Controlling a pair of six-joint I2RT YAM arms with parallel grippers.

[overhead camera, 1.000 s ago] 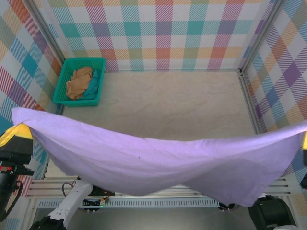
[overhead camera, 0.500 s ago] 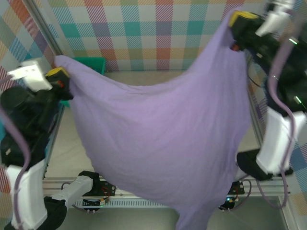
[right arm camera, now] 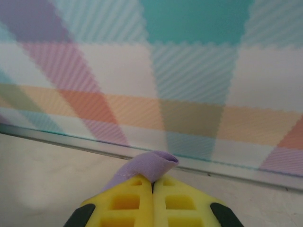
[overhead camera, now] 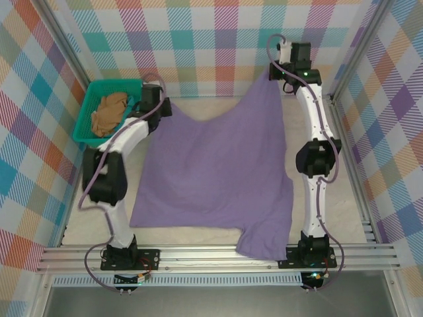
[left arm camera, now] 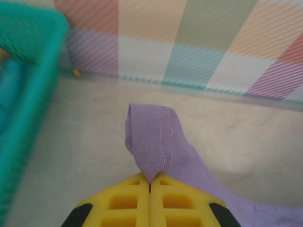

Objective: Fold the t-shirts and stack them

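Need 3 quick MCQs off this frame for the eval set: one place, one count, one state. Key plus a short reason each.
1. Where does the teal basket stand on the table?
A. near right corner
B. far left corner
C. centre

2. How many grippers hold the lavender t-shirt?
A. none
B. one
C. two

3. What state is the lavender t-shirt in?
A. spread open over the table
B. folded into a small stack
C. bunched inside the basket

Key:
1 B: the basket sits against the left wall at the back, with a tan t-shirt in it.
2 C: the left gripper and the right gripper each show yellow fingers shut with purple cloth pinched between them.
3 A: the top view shows it lying open across the middle, with its far corners held.
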